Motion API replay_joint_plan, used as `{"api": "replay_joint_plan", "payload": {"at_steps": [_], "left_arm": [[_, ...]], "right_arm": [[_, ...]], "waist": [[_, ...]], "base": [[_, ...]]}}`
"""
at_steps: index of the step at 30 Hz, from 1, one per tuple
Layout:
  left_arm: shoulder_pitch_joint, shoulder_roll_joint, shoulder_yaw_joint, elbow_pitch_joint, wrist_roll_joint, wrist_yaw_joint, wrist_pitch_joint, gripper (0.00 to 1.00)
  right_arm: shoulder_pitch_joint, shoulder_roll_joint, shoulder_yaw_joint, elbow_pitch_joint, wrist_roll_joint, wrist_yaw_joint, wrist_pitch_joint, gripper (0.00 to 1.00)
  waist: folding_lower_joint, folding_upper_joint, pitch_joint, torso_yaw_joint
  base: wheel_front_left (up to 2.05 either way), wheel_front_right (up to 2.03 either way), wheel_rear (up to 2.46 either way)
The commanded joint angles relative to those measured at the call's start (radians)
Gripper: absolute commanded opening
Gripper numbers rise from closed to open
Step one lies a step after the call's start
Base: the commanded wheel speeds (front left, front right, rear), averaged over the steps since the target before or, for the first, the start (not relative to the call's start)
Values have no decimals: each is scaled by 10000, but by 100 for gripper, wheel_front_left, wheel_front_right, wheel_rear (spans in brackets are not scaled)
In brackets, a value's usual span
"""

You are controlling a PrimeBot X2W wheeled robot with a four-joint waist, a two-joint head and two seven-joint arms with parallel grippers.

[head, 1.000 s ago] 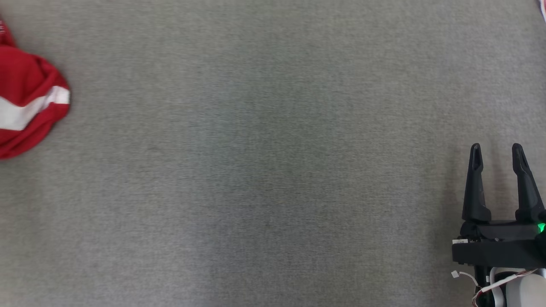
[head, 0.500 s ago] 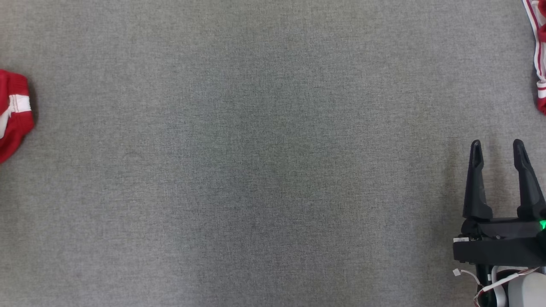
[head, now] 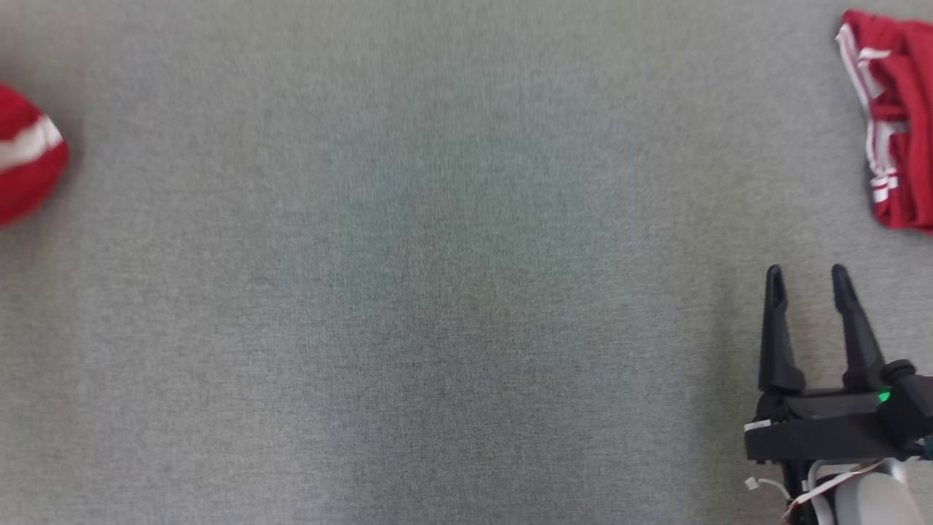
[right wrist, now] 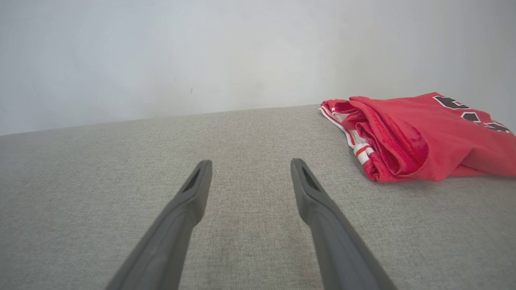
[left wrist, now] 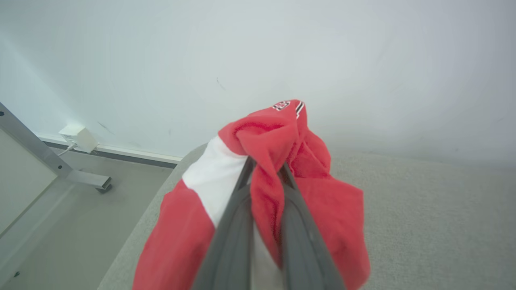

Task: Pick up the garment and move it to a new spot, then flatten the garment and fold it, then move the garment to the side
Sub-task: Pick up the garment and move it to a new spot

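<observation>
The garment (left wrist: pixel 330 209) is red cloth with a white band, bunched up at the table's left end. My left gripper (left wrist: pixel 266 171) is shut on a fold of it, with cloth draped over both fingers. In the head view the same garment (head: pixel 25 164) shows as a red lump at the left edge. My right gripper (head: pixel 807 271) stands open at the lower right above bare grey cloth, with nothing between its fingers (right wrist: pixel 250 163).
A second red garment (head: pixel 900 124), folded, with white stripes, lies at the table's far right, ahead and right of my right gripper (right wrist: pixel 419 137). The grey table (head: pixel 452 292) ends at a white wall. Left of its edge are floor, a metal leg (left wrist: pixel 86 179) and a white plug box (left wrist: pixel 78 137).
The head camera has shifted, bringing the folded garment at the right further into view. The red lump at the left shows smaller and rounder than a second ago. My left gripper has closed on it.
</observation>
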Motion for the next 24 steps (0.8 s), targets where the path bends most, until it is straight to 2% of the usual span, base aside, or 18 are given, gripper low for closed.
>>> {"api": "replay_joint_plan", "payload": {"at_steps": [1,10,15,24], "left_arm": [[-210,94,-94,-238,83,25,-125,0],[-1001,-37,-936,-2540,84,24,-3,0],[-1301,-357,-1346,-4192,11,49,581,0],[-696,-1659,-2068,-6249,-348,408,1254,0]], "right_arm": [[51,47,55,105,123,-29,-66,100],[177,154,219,634,479,-29,-137,100],[236,188,326,620,825,-29,-143,100],[418,190,609,681,1507,-29,-132,100]], "waist": [[1,0,-559,-105],[1,0,-1270,-796],[1,0,-1452,-1550],[1,0,-1550,-2834]], "base": [[0,0,0],[0,0,0],[0,0,0],[0,0,0]]}}
